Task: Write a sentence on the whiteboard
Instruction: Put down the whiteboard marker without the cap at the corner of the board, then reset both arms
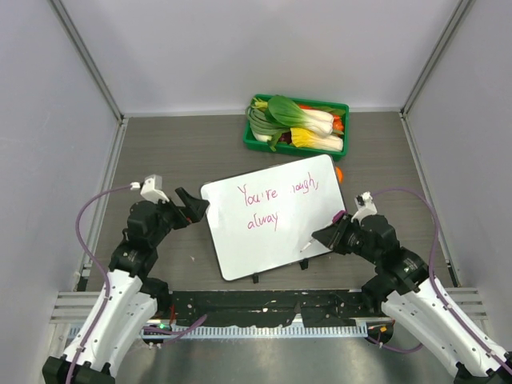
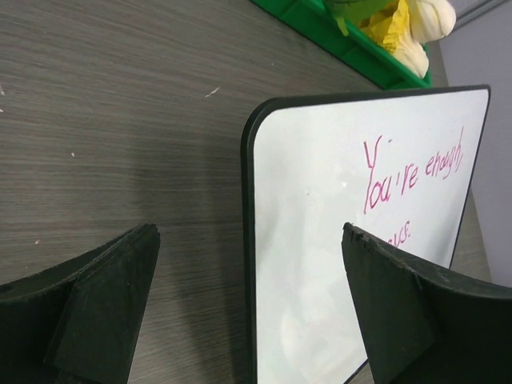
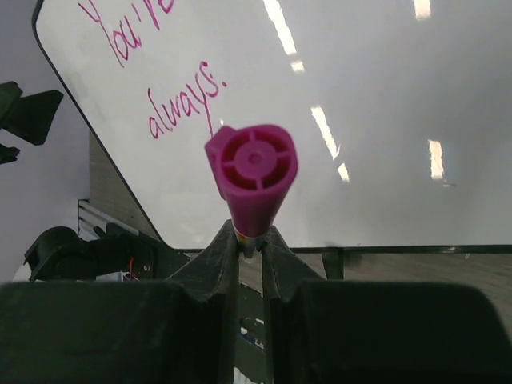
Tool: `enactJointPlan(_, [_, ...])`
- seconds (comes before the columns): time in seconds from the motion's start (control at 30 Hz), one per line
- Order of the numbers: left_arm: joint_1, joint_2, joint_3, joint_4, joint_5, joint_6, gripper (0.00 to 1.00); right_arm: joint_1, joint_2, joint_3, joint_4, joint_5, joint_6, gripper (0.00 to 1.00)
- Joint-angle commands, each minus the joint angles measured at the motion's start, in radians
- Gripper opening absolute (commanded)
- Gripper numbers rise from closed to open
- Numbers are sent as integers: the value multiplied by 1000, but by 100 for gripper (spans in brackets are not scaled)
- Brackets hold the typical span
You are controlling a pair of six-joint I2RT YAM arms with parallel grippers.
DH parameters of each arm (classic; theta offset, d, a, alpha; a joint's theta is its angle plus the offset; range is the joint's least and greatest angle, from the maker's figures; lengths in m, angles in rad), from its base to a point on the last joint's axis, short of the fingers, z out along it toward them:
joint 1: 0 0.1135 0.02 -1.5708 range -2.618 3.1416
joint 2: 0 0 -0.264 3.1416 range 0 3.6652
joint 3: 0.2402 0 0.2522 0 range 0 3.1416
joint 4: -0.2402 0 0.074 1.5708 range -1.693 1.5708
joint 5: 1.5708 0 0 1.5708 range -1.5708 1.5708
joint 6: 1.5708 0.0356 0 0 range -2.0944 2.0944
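1. Found the right tool [image 1: 330, 236] nearest, by the near right corner of the whiteboard [image 1: 276, 240], jaws shut hard on a pink marker [image 3: 252, 172]. Saw the butt end facing the wrist camera and the writing end aimed down at the board.
2. Could not tell whether the tip touched the surface or hung just above it.
3. Found the left tool [image 2: 248, 240] spread as wide as it goes and holding nothing. Saw one finger over the tabletop [image 1: 160, 152], the other over the board, and the board's left edge between them. Seemed not to be pressing on it.
4. Located the whiteboard propped at a slant on the middle of the tabletop, turned askew, with its small clips toward the near edge.
5. Read the sentence [image 1: 268, 204] across the board's far half: roughly "You're enough, always." in two pink lines, full stop included. Judged the writing as good as finished.
6. Judged a clean exit the thing to get right. Thought it best to raise the marker straight off the board, not drag it sideways, and to keep the tip away from fresh ink. Thought it best to avoid any sideways push, since nothing gripped the board to stop it sliding.
7. Noted a small orange thing [image 1: 341, 172] just beside the board's far right corner. Noted a green tray [image 1: 342, 106] of vegetables [image 1: 300, 118] behind it at the far edge, well apart from both tools.
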Motion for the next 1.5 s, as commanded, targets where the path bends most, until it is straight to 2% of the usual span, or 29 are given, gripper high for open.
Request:
enactJointPlan(0.0, [2,35,117,-60,-33,-20,100,-5,-53,-35,-138,-96,114,1])
enactJointPlan(0.17, [2,80,181,-63,0,-19,100,-7,-137,-100,-261,-121,191,1])
enactJointPlan(0.37, [4,109,211,-50,29,-14,100,-5,-219,-117,-382,-72,240,12])
enactJointPlan(0.43, [4,112,211,-50,29,-14,99,-5,-222,-117,-400,-56,252,22])
enactJointPlan(0.5, [2,112,214,-46,30,-14,99,-5,-216,-112,-404,-35,261,41])
enactJointPlan(0.53, [4,112,212,-46,32,-14,100,-5,-213,-107,-405,-27,264,44])
enactJointPlan(0.57, [4,114,212,-46,32,-14,100,-5,-205,-103,-405,-10,264,52])
enactJointPlan(0.7, [4,112,212,-50,35,-12,100,-5,-185,-55,-404,50,251,69])
enactJointPlan(0.77, [4,109,211,-50,35,-12,100,-4,-177,-29,-396,77,235,75])
enactJointPlan(0.93, [4,101,206,-50,34,-12,100,-7,-144,11,-359,139,180,82])
enactJointPlan(1.33, [4,80,203,-63,33,-19,100,-5,-67,40,-238,188,42,83])
enactJointPlan(1.47, [2,101,224,-106,35,-23,100,-4,-58,23,-169,200,48,83])
